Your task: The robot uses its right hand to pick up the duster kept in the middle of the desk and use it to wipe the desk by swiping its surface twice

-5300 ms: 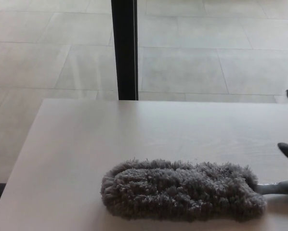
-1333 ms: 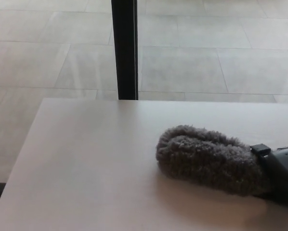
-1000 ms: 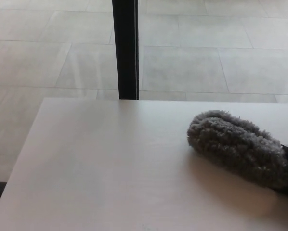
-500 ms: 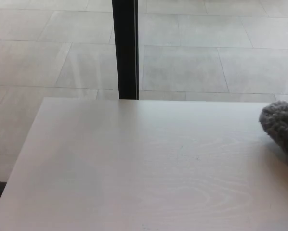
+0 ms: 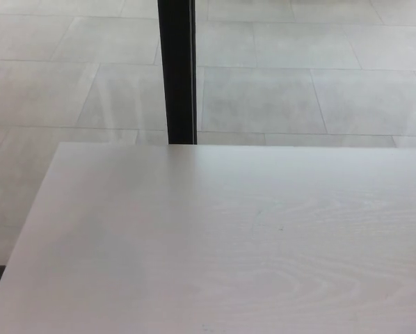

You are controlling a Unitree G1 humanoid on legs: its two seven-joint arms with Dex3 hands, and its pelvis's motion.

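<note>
From where I stand, neither hand shows, so I cannot tell whether the fingers are spread, narrowed or closed on anything. The duster is out of sight too: it lies nowhere on the part of the desk (image 5: 194,243) that shows. With the task being a swipe across the surface, my guess is that it sits off past the right border, at one end of a stroke, but that is only a guess.

With no fingers to be seen, places cannot be fixed from them. I can only say how the desk lies towards the side the right hand would come in from.

To do this step well, I judge that the fingers should keep a firm hold on the handle, with the fluffy head flat and pressed lightly on the wood. The sweep should then run in one even line leftward across the pale grain, without lifting.

As for room, the desk's far edge runs straight across, with the tiled floor (image 5: 298,90) beyond it and a black post (image 5: 176,69) rising just behind that edge. The left edge slants towards the near corner. A stroke should stop short of both, since beyond them there is only a drop. The wood in between offers a broad run.
</note>
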